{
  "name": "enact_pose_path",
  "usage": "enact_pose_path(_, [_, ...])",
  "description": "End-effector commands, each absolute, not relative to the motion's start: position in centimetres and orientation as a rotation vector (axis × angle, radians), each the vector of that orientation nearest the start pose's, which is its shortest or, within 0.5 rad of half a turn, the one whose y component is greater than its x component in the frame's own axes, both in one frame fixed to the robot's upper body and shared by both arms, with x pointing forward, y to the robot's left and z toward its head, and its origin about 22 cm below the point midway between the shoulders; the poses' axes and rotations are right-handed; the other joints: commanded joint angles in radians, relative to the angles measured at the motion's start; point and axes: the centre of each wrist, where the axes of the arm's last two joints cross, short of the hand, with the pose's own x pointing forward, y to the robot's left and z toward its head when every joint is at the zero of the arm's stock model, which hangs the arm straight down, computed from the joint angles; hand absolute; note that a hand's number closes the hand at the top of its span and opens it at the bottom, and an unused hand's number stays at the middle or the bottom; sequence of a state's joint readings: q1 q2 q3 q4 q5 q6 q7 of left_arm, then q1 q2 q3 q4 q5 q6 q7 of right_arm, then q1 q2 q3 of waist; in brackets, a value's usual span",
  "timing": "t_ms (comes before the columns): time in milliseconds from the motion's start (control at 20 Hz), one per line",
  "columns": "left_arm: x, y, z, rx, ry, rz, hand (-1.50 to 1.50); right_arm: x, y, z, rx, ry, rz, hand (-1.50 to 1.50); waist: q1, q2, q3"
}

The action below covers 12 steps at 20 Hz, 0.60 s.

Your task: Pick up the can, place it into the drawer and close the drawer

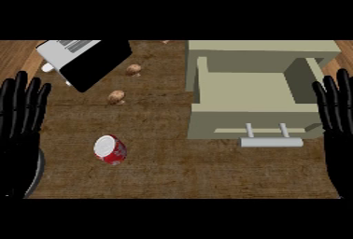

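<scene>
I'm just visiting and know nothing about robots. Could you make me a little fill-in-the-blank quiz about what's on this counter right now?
1. The red can lies on the wooden counter, to the ____ of the drawer.
2. The drawer is pulled ____, its handle facing the robot.
3. The left hand and the right hand both rest with fingers ____.
4. Two small brown mushrooms lie next to a ____ and white appliance.

Missing words: left; open; straight; black
</scene>
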<state>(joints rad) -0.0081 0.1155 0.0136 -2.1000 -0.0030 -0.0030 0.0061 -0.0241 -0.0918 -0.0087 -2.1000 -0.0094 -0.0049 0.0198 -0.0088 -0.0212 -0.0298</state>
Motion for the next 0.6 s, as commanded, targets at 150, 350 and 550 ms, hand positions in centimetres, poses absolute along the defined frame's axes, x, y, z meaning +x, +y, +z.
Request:
enact_pose_path(150, [21.5, 25.4, 12.2, -0.365, -2.081, -0.323, -1.50, 20.9, -23.5, 13.4, -0.015, -2.084, 0.126, -1.50, 0.004, 0.021, 0.027])
enact_pose_path(350, [20.4, 27.3, 9.4, -0.319, -1.738, -0.487, -1.50, 20.2, -25.4, 9.8, -0.177, -1.805, -0.087, -1.50, -0.005, 0.026, 0.029])
enact_pose_path(550, [19.7, 31.5, 11.9, -0.344, -1.710, -0.518, -1.50, 19.7, -26.7, 9.9, -0.212, -1.773, -0.104, -1.50, 0.014, 0.020, 0.030])
